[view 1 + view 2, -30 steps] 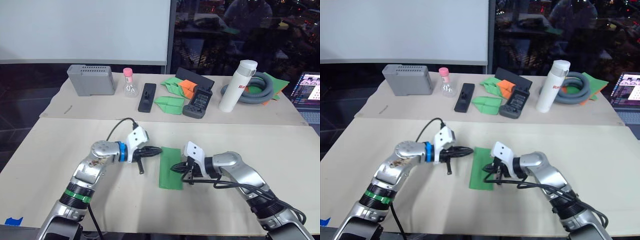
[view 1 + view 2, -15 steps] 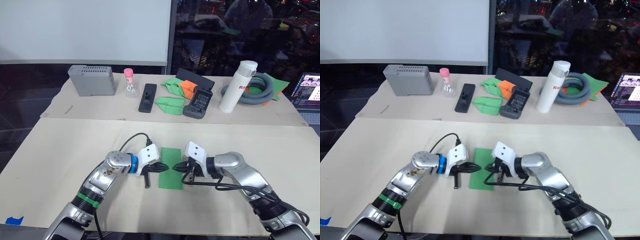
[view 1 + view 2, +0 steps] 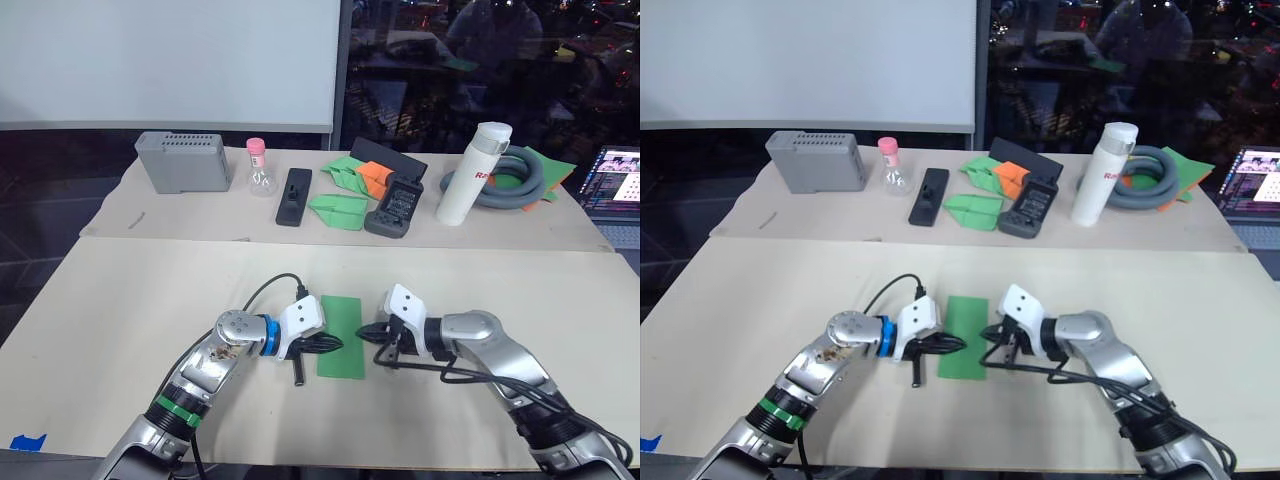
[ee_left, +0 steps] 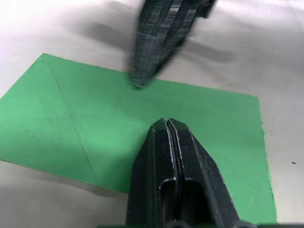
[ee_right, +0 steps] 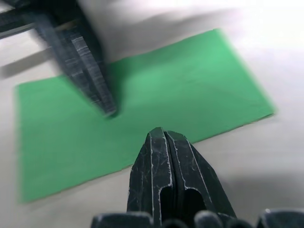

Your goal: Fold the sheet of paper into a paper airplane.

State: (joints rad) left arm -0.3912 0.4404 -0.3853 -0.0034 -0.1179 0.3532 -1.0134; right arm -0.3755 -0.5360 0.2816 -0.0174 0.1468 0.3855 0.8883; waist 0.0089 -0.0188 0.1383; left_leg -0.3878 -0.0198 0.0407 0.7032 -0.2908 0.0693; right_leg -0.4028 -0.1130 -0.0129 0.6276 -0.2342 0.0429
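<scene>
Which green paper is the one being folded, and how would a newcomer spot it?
On the near table, look between the two tool tips: the sheet lies flat there, a plain green rectangle. The other green papers sit on the far table among gadgets, already folded into pointed shapes.

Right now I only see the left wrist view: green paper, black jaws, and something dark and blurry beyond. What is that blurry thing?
Observer: That is the right gripper, reaching in from the opposite side. Its tip is at the long edge of the sheet of paper.
Operator: Are its jaws open?
Observer: No, the right wrist view shows them shut, with nothing between them.
Operator: Does the paper look like a plane yet?
Observer: Not from the head views. It lies flat on the table as a narrow rectangle with no pointed nose.
Operator: Is there any other paper around?
Observer: Yes, a folded green paper dart lies at the back of the table, near a white bottle.
</scene>
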